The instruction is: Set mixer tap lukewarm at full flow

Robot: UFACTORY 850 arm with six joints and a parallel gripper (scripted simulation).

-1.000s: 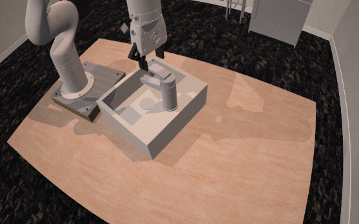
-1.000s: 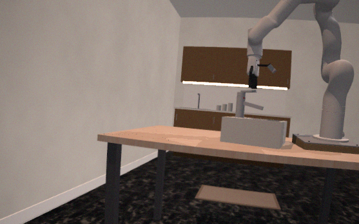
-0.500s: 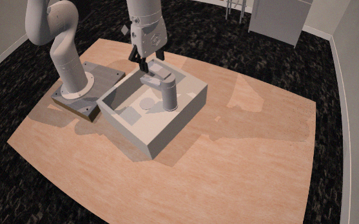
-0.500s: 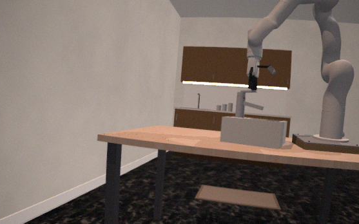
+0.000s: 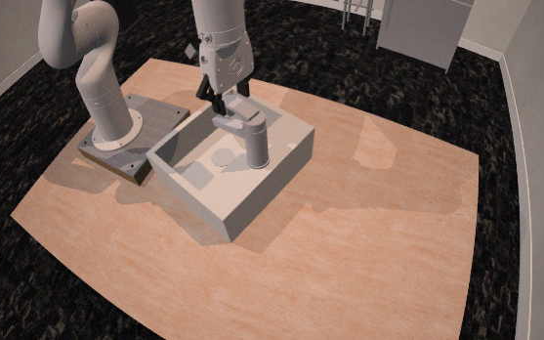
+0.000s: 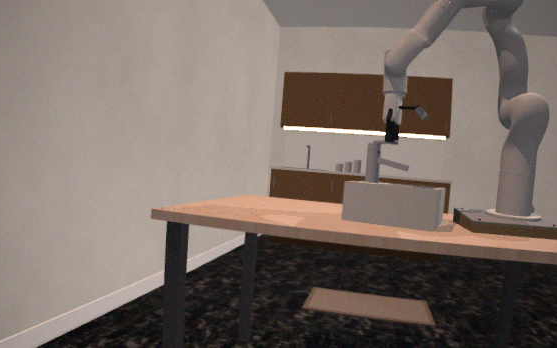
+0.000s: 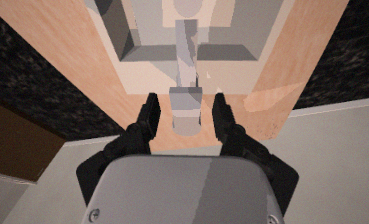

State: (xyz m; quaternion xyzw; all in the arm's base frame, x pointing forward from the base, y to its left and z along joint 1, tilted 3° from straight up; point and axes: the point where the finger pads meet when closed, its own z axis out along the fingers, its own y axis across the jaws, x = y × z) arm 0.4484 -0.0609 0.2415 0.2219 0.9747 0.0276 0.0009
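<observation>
The grey mixer tap (image 5: 257, 142) stands on the rim of a grey sink block (image 5: 233, 166). Its lever (image 5: 239, 108) lies on top of the tap body, above the spout (image 5: 225, 124). In the wrist view the lever (image 7: 186, 117) lies in line with the spout (image 7: 186, 55). My gripper (image 5: 225, 100) comes down from above with one dark finger on each side of the lever's free end. In the wrist view the gripper (image 7: 185, 106) is open, with a narrow gap between each finger and the lever. No red dot shows on the tap body.
The arm's base plate (image 5: 131, 137) sits next to the sink block on the wooden table (image 5: 312, 220). The sink basin (image 5: 204, 156) opens below the spout. A white cabinet (image 5: 424, 29) stands far behind the table.
</observation>
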